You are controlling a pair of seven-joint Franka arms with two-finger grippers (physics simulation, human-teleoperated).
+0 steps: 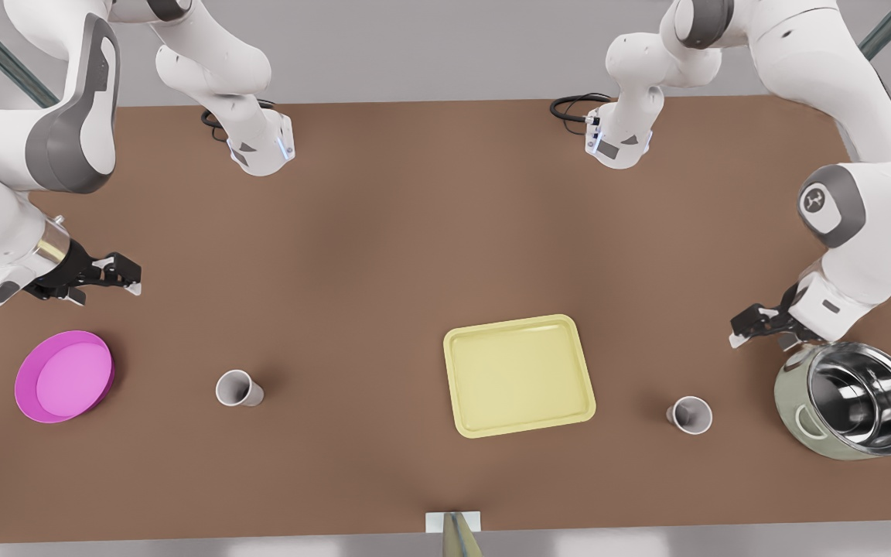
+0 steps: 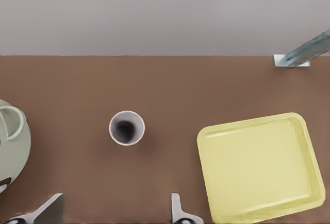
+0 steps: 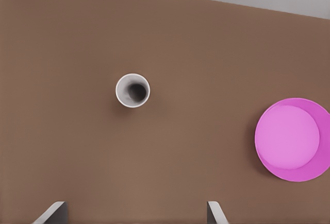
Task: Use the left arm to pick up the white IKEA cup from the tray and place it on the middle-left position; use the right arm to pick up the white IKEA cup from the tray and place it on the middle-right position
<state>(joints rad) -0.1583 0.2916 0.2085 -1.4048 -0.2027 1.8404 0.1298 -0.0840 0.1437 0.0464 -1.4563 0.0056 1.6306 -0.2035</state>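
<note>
The pale yellow tray (image 1: 519, 375) (image 2: 258, 167) lies empty. One white cup (image 1: 691, 415) (image 2: 126, 127) stands upright on the bare brown tabletop between the tray and the pot. My left gripper (image 1: 741, 331) (image 2: 116, 216) hovers open above and behind this cup, apart from it, at the front view's right. The other white cup (image 1: 239, 387) (image 3: 133, 90) stands upright on the tabletop between the tray and the magenta plate. My right gripper (image 1: 130, 277) (image 3: 135, 216) hangs open at the front view's left, well clear of that cup.
A steel pot (image 1: 851, 398) (image 2: 10, 141) with pale green outside sits at the front view's far right, just under the left wrist. A round magenta plate (image 1: 64, 376) (image 3: 294, 139) lies at the far left. A small bracket (image 1: 453, 523) sits at the near table edge.
</note>
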